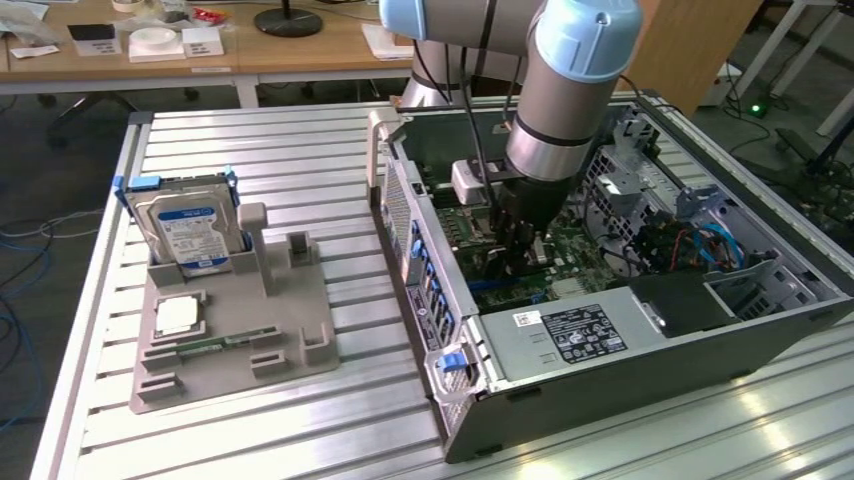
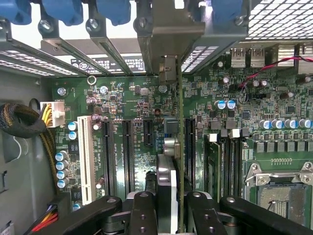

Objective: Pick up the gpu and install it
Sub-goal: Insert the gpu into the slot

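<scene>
The gpu [image 2: 179, 147] appears edge-on in the wrist view as a thin card running straight away from me, with its silvery bracket [image 2: 168, 36] at the case's rear slot openings. My gripper [image 2: 171, 215] is shut on the card's near end, one black finger [image 2: 143, 211] on each side. The card stands upright over the green motherboard [image 2: 132, 98], in line with the long black expansion slots [image 2: 126, 152]; whether it is seated I cannot tell. In the exterior view the gripper [image 1: 514, 250] reaches down inside the open computer case [image 1: 414, 250], where the card is hard to make out.
A hard drive [image 1: 194, 225] and a small processor chip [image 1: 176, 317] sit in the grey holder [image 1: 227, 330] on the exterior view's left. Inside the case are the power supply [image 1: 574, 335], a CPU socket [image 2: 281, 191] and a braided cable bundle [image 2: 24, 120].
</scene>
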Controlling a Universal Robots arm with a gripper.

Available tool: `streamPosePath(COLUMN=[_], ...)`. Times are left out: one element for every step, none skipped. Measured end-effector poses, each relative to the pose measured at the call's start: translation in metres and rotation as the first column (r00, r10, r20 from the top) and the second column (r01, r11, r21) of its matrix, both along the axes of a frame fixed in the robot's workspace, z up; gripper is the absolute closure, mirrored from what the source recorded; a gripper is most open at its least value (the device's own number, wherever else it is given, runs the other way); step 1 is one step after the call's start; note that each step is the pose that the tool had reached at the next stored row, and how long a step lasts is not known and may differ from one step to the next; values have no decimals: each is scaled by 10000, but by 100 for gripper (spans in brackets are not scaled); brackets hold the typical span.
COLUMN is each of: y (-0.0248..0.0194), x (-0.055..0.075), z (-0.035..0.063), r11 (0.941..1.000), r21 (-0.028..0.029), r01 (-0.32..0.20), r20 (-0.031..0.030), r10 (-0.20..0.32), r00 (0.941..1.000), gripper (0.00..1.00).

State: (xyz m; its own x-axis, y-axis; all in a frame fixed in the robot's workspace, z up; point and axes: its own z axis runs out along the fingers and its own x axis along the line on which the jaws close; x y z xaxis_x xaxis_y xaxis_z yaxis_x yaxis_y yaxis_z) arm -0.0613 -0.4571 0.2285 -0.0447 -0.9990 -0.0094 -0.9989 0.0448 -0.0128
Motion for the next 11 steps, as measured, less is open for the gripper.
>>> streamPosePath(y=[0, 0, 0, 0, 0, 0, 0, -1, -1, 0, 0], x=[-3, -5, -5, -6, -6, -6, -6, -6, -6, -6, -6], z=[-1, -1, -1, -1, -1, -1, -2, -6, -11, -17, -21], r11=[10000, 10000, 10000, 10000, 10000, 10000, 10000, 10000, 10000, 10000, 10000], r21=[-1, 0, -1, -1, -1, -1, -1, 1, 0, 0, -1], r01=[1, 4, 3, 5, 5, 5, 6, 5, 5, 5, 5], r20=[1, 1, 0, -1, 0, -1, 0, 0, 0, 0, 0], r10=[-1, -4, -3, -5, -5, -5, -6, -5, -5, -5, -5], r00=[10000, 10000, 10000, 10000, 10000, 10000, 10000, 10000, 10000, 10000, 10000], gripper=[72, 72, 72, 72, 72, 72, 72, 72, 72, 72, 72])
